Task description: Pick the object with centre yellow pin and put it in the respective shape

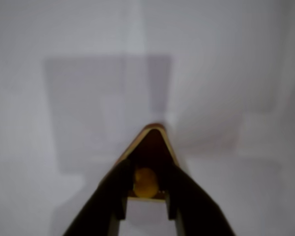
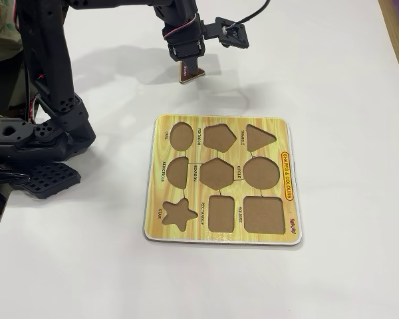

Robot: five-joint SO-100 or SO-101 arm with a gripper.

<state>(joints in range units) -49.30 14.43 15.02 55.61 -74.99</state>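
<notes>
Piece: dark-brown triangle [image 2: 189, 73] with yellow knob [image 1: 145, 183], held on the white surface [image 2: 332, 66], beyond the board's far edge.
Tool: the tool [image 1: 146, 189] is clamped on the triangle, one dark finger on either side of the knob.
Board: yellow shape board [image 2: 289, 219], all recesses empty; the triangle recess [image 2: 259, 137] sits in the far right corner in the fixed view.
Handling note: probably carry it over that recess, turn its corners to match, lower it flat, then let go.

The puzzle board [image 2: 286, 143] reads "SHAPES & COLOURS", "STAR", "SQUARE".
</notes>
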